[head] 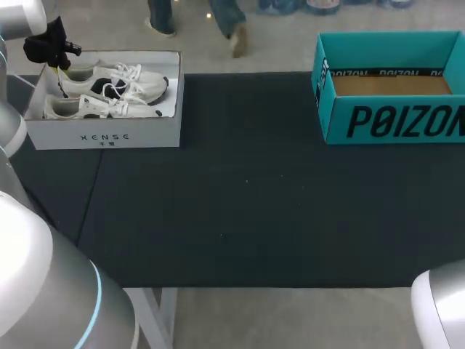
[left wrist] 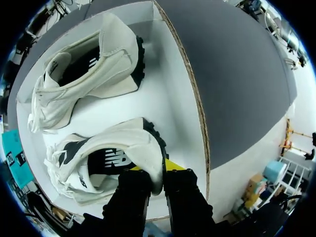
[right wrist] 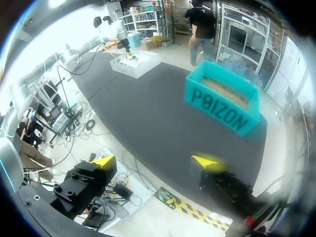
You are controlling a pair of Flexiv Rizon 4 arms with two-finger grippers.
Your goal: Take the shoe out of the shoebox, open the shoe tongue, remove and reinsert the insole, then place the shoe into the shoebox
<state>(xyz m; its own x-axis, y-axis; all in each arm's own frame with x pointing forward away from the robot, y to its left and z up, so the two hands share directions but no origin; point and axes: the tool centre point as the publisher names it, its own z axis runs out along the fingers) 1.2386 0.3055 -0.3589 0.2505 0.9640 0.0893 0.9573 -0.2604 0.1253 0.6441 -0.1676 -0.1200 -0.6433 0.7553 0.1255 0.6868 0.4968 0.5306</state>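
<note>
The last step is in hand: putting the shoe (left wrist: pixel 113 148) back. It lies in the white shoebox (left wrist: pixel 170 98) beside the other shoe (left wrist: pixel 84 79). The left jaws are clenched on its heel edge. I think the next move is letting go of the shoe. The right jaws are wide apart, holding nothing. The white shoebox and the teal box (head: pixel 392 120) have letters printed on their sides.

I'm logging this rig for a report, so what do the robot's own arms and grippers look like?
The left arm and right arm have smooth, rounded silver-grey shells; the left shows a thin light-blue ring. The left gripper and right gripper have blocky black fingers with bright yellow tips.
</note>
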